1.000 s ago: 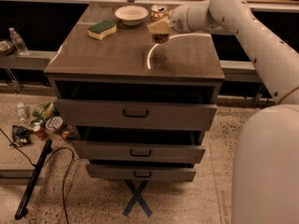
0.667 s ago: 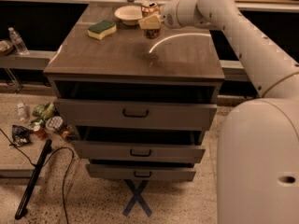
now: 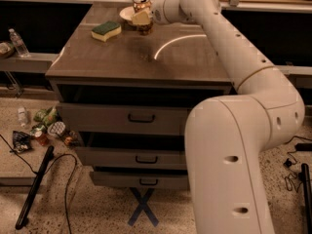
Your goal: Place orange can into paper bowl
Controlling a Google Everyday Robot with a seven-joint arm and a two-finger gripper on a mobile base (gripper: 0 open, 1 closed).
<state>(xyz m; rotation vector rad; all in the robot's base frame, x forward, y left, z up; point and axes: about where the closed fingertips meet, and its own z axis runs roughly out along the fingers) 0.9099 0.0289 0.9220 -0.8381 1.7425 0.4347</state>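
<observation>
The orange can (image 3: 142, 5) is upright in my gripper (image 3: 142, 18), its silver top showing above the fingers. My gripper is shut on it and holds it at the far side of the cabinet top, right at the near right edge of the paper bowl (image 3: 127, 13). The bowl is an off-white shallow dish at the back of the top, partly hidden behind the can and my fingers. Whether the can is over the bowl or just in front of it cannot be told.
A yellow sponge with a green top (image 3: 106, 31) lies left of the bowl. The brown cabinet top (image 3: 146, 57) has three drawers below. Floor litter (image 3: 44, 128) and a black cable lie at the lower left. A water bottle (image 3: 18, 42) stands on a left shelf.
My arm has carried the can leftward and toward the back of the cabinet top, from right of the bowl to right beside it.
</observation>
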